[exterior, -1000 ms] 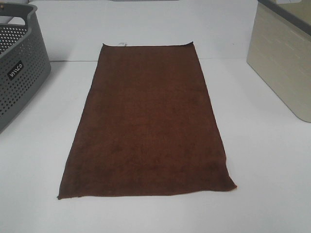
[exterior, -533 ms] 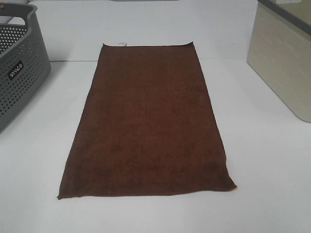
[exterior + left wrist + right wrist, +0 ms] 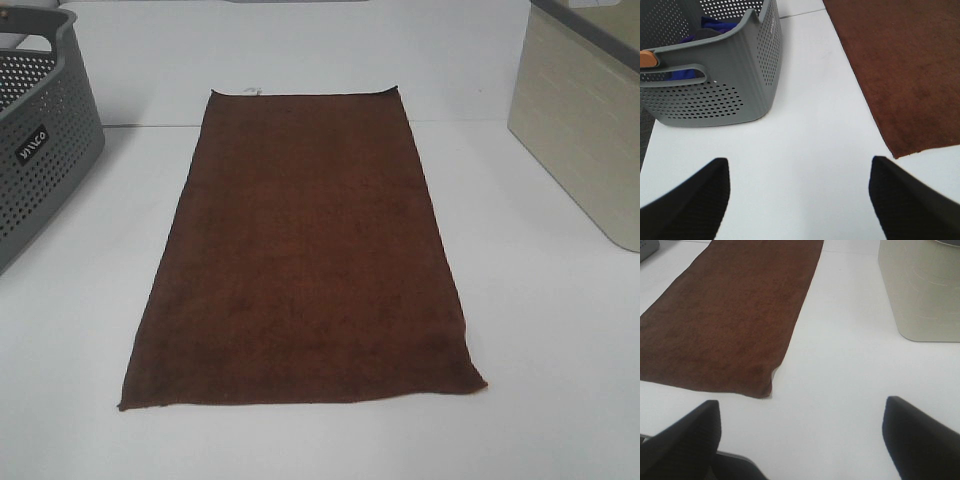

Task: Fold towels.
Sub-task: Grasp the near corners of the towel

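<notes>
1. One towel (image 3: 300, 250), dark reddish-brown, lies spread flat and unfolded on the white table (image 3: 550, 330), its long sides running away from the robot.
2. A small white tag (image 3: 252, 91) shows at the towel's far short edge, near the left corner.
3. The left claw (image 3: 800, 161) hangs above bare table with its two dark fingers (image 3: 695, 195) spread wide and nothing between them.
4. The towel's near left corner (image 3: 896, 156) lies just ahead of the left claw, on the side toward the other arm, apart from both fingers.
5. The right claw (image 3: 801, 402) is likewise wide open and holds nothing; its fingers (image 3: 920, 435) sit over bare table.
6. The towel's near right corner (image 3: 769, 392) lies just ahead of the right claw, on the side toward the left arm, with its tip slightly curled up.
7. Neither claw touches the cloth, and neither appears in the high view.
8. A grey perforated basket (image 3: 725, 85) stands ahead of the left claw on its outer side, well apart from the towel; some blue cloth (image 3: 695, 37) shows inside it.
9. A beige bin (image 3: 920, 290) stands ahead of the right claw on its outer side, with a strip of bare table between it and the towel.
</notes>
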You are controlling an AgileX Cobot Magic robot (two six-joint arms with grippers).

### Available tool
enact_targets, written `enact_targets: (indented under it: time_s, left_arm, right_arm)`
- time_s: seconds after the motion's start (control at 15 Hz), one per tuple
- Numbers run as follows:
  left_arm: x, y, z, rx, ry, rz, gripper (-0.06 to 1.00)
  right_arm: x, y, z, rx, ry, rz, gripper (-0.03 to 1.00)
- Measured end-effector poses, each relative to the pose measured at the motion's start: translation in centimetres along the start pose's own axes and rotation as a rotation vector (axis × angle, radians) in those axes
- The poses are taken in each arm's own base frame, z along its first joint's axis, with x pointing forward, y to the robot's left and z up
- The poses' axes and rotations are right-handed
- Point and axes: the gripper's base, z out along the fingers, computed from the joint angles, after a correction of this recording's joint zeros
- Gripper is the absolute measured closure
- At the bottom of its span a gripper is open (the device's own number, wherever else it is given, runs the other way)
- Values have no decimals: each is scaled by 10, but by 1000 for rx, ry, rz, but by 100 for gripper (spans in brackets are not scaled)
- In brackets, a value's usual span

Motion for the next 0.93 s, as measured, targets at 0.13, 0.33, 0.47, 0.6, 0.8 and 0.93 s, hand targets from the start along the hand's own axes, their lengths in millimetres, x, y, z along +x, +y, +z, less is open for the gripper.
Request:
enact_targets:
  time_s: [0.13, 0.33, 0.47, 0.6, 0.8, 0.93]
  left_arm:
    - [0, 0, 0, 0, 0, 0, 21]
    - [0, 0, 0, 0, 0, 0, 21]
    - [0, 0, 0, 0, 0, 0, 21]
    - [0, 0, 0, 0, 0, 0, 21]
    - [-1, 0, -1, 2, -8, -7, 21]
    - [-12, -1, -4, 15, -104, -55, 21]
  right_arm:
    - [0, 0, 0, 1, 0, 0, 14]
    - [0, -3, 0, 29, 5, -12, 14]
    - [1, -7, 0, 72, 13, -13, 14]
    - [1, -7, 0, 74, 13, -14, 14]
    - [1, -7, 0, 74, 13, -13, 14]
    - [-2, -7, 1, 74, 21, 0, 14]
